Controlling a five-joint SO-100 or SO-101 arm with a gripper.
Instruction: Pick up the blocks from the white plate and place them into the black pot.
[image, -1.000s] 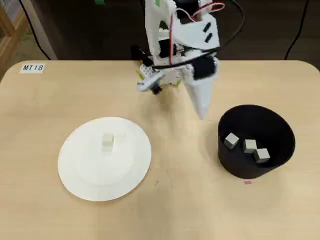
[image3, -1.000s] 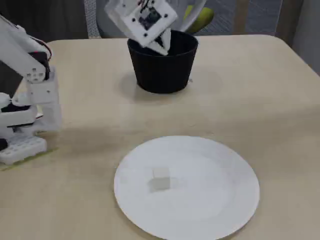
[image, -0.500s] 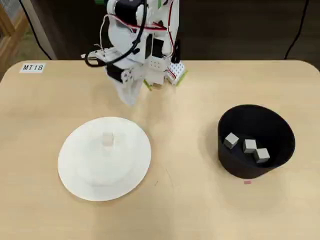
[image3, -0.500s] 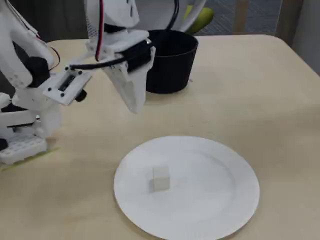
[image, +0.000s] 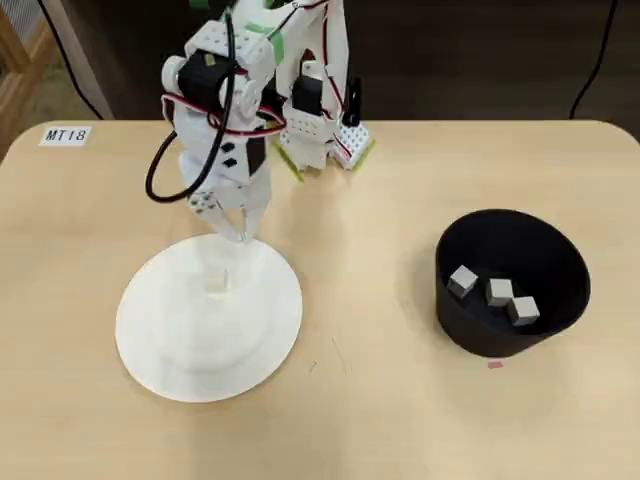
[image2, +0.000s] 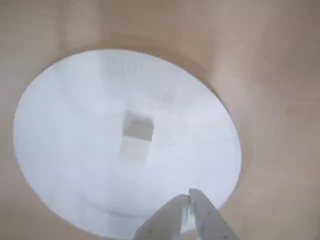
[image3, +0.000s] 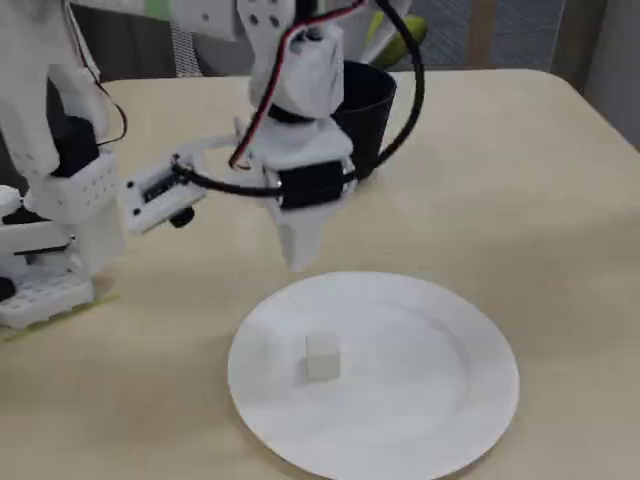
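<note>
One pale block sits alone on the white plate, a little above the plate's centre in the overhead view. In the fixed view the same block lies left of the plate's middle, and the plate fills the lower centre of the frame.

The end effector hangs point-down over the upper edge of the plate in the overhead view, just above and a touch right of the block. From the fixed view its tip hovers above the plate's far rim, clear of the plate and apart from the block, which lies below it in the frame, toward the camera.

In the wrist view the end effector pokes up from the bottom edge, right of centre, its two fingers pressed nearly together with only a thin slit between them and nothing held. The block shows blurred at the plate's centre, up and to the left of the fingertips, well apart from them.

At the right of the overhead view stands the black pot on the counter, with three more blocks lying inside on its dark floor. In the fixed view the pot is partly hidden behind the arm.
</note>
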